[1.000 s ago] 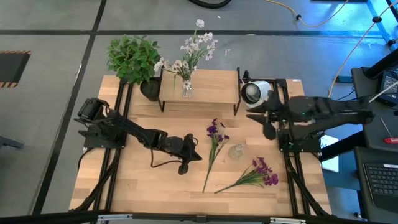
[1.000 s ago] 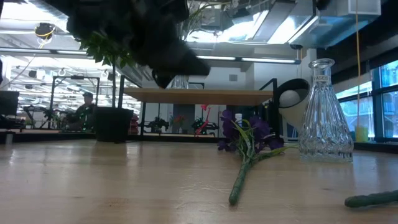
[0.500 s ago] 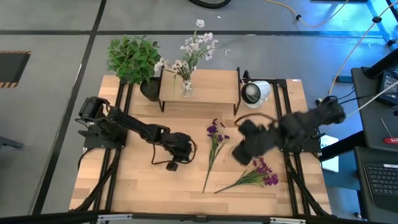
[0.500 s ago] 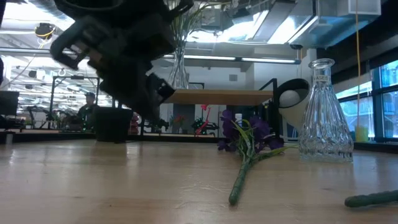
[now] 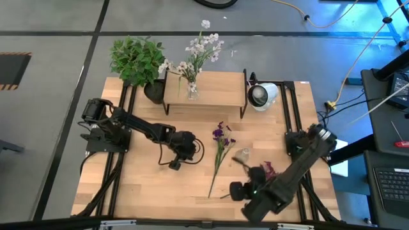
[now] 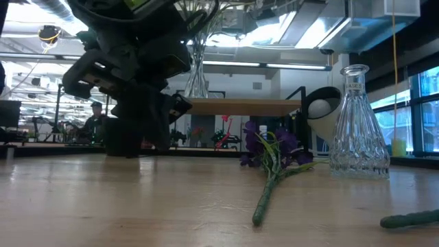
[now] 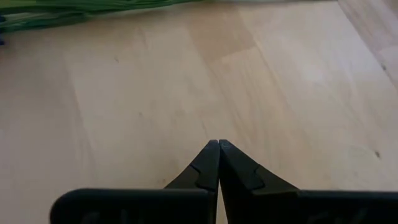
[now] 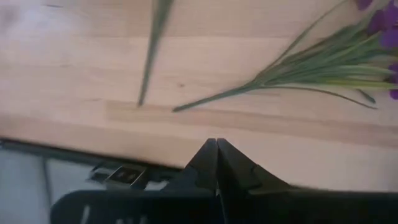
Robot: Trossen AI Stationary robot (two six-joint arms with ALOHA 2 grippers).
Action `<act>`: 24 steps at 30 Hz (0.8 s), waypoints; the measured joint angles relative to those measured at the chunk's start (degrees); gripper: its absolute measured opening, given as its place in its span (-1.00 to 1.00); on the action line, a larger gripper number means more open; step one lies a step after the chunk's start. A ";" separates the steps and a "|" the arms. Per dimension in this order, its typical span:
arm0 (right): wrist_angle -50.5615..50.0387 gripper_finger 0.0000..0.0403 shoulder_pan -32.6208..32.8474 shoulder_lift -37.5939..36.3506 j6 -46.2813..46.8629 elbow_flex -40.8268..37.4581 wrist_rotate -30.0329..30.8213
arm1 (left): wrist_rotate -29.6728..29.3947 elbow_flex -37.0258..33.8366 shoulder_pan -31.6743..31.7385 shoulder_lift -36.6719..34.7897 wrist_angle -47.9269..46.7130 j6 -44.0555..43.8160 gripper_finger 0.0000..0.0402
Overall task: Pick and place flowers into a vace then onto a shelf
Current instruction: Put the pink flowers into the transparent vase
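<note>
On the wooden surface [image 5: 147,185], the shelf [image 5: 204,84] was seen at the far edge carrying a glass vase [image 5: 192,91] of white-pink flowers [image 5: 199,52]. Two purple flowers [image 5: 221,144] were laid loose nearer the front. The left claw [image 5: 174,162] was held clenched low over bare wood, and the right claw [image 5: 237,191], also clenched and empty, was poised over the front stems [image 8: 292,78].

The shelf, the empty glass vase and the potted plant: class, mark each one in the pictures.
shelf [image 5: 214,82]: high view, on the bare wooden top, right of the vase standing there.
empty glass vase [image 6: 357,130]: low view, on its ribbed glass body.
potted plant [image 5: 136,59]: high view, on the green leaves.
</note>
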 joint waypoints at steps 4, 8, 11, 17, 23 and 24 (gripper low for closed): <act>0.13 -0.99 -0.75 3.83 -1.82 -0.05 -0.10 | 0.00 0.00 0.65 0.02 0.22 0.00 -0.97; -0.04 -0.95 -1.38 5.71 -4.61 -0.04 -0.13 | 0.00 0.00 0.65 0.02 0.22 -0.35 -0.97; 0.14 -0.91 -1.67 5.86 -8.24 -0.06 -0.20 | 0.02 0.00 0.63 0.01 0.23 -1.60 -0.97; 2.11 -0.87 -2.75 5.86 -15.13 -0.04 -0.29 | 0.00 0.00 0.63 0.00 0.24 -2.03 -0.97; 2.13 -0.86 -2.67 5.86 -28.15 -0.06 -6.70 | 0.00 0.00 0.61 0.00 0.22 -2.15 -0.97; 2.14 -0.86 -2.67 5.86 -29.84 -0.06 -8.05 | 0.00 0.00 0.60 0.00 0.22 -2.16 -0.97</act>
